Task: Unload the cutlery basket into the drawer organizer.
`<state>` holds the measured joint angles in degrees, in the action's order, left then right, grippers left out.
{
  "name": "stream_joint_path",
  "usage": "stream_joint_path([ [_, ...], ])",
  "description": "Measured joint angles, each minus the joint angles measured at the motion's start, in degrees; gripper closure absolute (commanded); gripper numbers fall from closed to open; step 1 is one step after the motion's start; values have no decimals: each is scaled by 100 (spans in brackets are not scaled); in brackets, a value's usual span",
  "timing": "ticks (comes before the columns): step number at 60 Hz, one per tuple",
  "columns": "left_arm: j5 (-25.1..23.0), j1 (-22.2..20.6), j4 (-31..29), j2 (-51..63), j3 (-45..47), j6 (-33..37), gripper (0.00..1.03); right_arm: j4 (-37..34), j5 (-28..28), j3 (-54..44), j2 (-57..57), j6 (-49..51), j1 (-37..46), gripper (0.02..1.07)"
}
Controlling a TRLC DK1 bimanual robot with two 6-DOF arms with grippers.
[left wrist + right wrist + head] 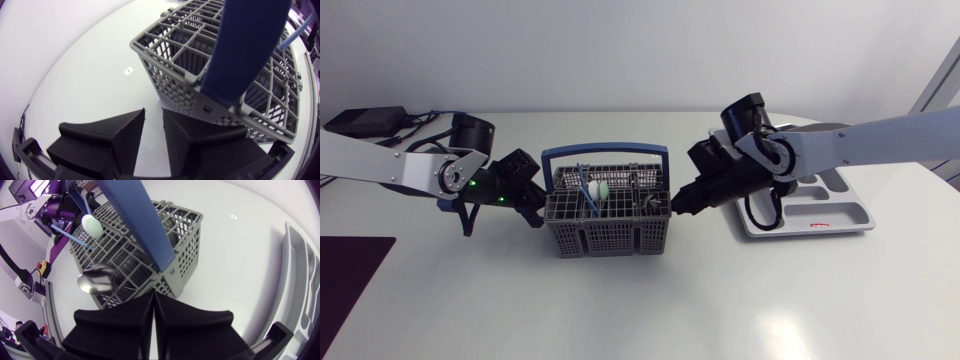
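The grey cutlery basket (605,215) with a blue handle (605,152) stands mid-table. It holds a mint-headed utensil on a blue stem (598,188) and a silver spoon (96,280). My left gripper (532,205) is low against the basket's left wall. In the left wrist view its fingers (127,135) stand a narrow gap apart with nothing between them, and the basket (210,60) is just ahead. My right gripper (676,203) is at the basket's right wall, shut and empty (153,297). The grey drawer organizer (840,215) lies at the right, under my right arm.
A black device (360,121) with cables lies at the far left. A dark mat (350,270) sits at the front left edge. A small white label (128,71) is stuck to the table beside the basket. Bare white tabletop stretches in front of the basket.
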<state>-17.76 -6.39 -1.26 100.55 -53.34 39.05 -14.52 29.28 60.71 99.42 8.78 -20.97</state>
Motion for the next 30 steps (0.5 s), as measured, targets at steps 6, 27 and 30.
stream_joint_path([
  [6, -22, 50, 33, -103, 72, -7, 57, 92, -98, -146, -107, 2, -35, 91],
  [27, -306, 426, 116, -994, 581, -44, 16, 306, -887, -780, -1113, 136, -72, 20],
  [30, -350, 481, 116, -1156, 697, -42, 13, 326, -949, -927, -1316, 205, -72, 18],
])
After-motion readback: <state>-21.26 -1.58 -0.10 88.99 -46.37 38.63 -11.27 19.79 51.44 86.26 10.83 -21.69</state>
